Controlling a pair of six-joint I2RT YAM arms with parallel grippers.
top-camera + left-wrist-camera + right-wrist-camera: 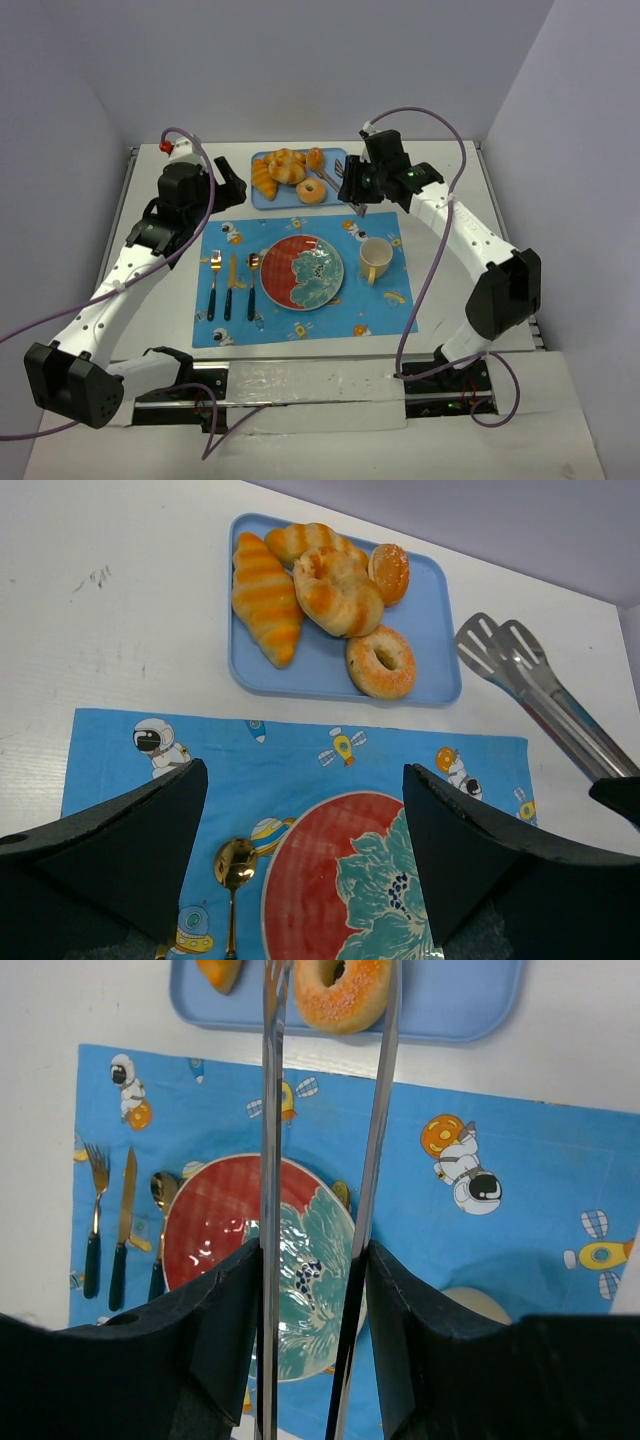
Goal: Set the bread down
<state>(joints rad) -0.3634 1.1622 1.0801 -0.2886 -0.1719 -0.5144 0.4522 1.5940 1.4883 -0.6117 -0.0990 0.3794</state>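
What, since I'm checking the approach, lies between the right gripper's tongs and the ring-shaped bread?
Nothing visible. The tongs held by the right gripper end beside the bread, with only bare tray between.

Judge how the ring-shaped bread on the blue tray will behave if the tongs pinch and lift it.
The ring bread looks puffy, so it would probably dent if the tongs pinch hard. Lying flat on the blue tray, it seems unlikely to roll. Its rounded sides might slip between the smooth metal blades.
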